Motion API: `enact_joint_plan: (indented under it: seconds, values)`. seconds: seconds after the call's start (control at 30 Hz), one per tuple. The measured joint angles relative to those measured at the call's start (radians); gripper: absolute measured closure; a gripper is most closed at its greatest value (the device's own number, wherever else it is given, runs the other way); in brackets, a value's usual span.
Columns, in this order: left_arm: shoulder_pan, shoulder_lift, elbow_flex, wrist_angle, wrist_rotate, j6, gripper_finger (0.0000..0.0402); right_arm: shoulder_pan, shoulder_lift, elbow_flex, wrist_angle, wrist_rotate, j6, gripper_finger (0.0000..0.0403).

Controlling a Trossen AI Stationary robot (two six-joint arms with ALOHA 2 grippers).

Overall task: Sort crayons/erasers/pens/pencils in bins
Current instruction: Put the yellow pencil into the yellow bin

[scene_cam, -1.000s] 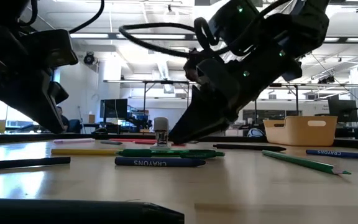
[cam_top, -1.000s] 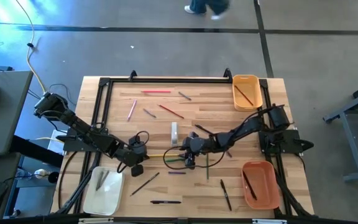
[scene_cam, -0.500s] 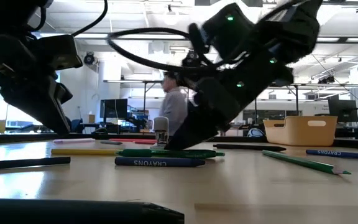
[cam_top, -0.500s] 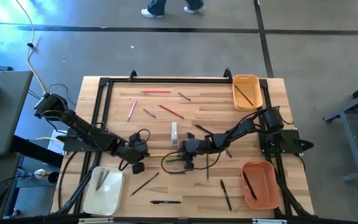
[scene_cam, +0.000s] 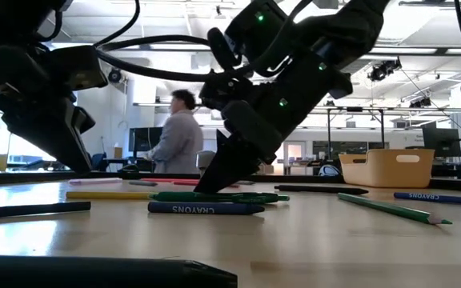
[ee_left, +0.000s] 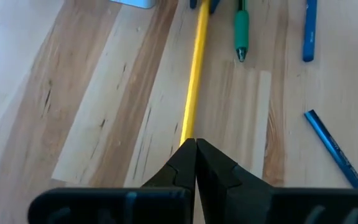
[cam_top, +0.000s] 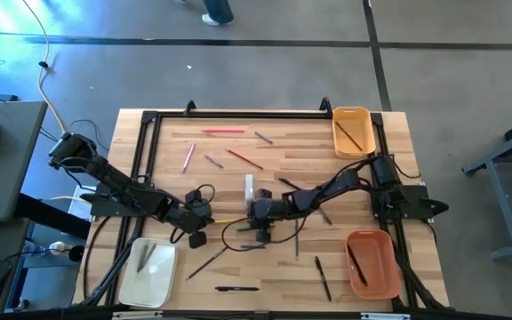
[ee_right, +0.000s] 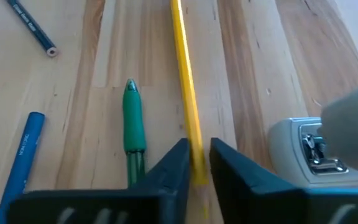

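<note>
A yellow pencil lies on the wood between my two grippers, beside a green pen and blue crayons. My right gripper is down at the pencil's right end and shut on it. My left gripper is shut and points along the pencil from its left end. Whether it touches the pencil, I cannot tell. The bins are a yellow-orange one at the far right, an orange one at the near right and a cream-white one at the near left. My right gripper pinches the yellow pencil's two sides between its two fingers, close to the pencil's right end. The fingers slant down from the table's right and run along the pencil. The pencil lies flat on the table.
A small silver-and-white object stands just beyond the right gripper. Red and pink pencils lie toward the far edge. Dark pens lie near the front edge. A blue crayon lies in front of the green pen. A person walks in the room behind.
My right gripper has gone toward the table's left edge and down onto the right end of the yellow pencil. The pencil has stayed where it lay. The person behind has walked leftward.
</note>
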Motion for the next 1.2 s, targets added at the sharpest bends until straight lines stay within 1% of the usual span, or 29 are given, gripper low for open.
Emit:
enact_joint_plan:
  seconds: [0.07,0.13,0.33,0.47,0.63,0.8,0.97,1.2]
  values:
    - [0.000,-0.023,0.000,-0.007,-0.001,0.020,0.0401,-0.001,0.000,0.000,-0.013,0.000,0.010,0.0383]
    - [0.000,-0.052,0.000,-0.010,-0.010,0.032,0.0401,-0.001,0.001,0.000,-0.019,0.000,0.013,0.0395]
    - [0.000,-0.180,0.000,-0.032,-0.060,0.070,0.0401,-0.009,0.001,0.000,-0.017,-0.027,0.054,0.0384]
    - [0.004,-0.250,0.000,-0.035,-0.087,0.108,0.0401,-0.010,-0.021,-0.002,-0.016,-0.027,0.089,0.0391]
    - [0.040,-0.306,-0.006,-0.028,-0.092,0.156,0.0401,-0.005,-0.056,-0.006,-0.041,-0.037,0.125,0.0394]
    - [0.090,-0.383,-0.108,0.066,-0.084,0.144,0.0401,0.002,-0.089,-0.008,-0.082,-0.050,0.175,0.0394]
    - [0.132,-0.474,-0.214,0.156,-0.083,0.113,0.0401,0.011,-0.126,-0.007,-0.137,-0.034,0.220,0.0395]
    - [0.170,-0.545,-0.287,0.202,-0.077,0.097,0.0401,0.011,-0.185,-0.006,-0.222,-0.028,0.273,0.0395]
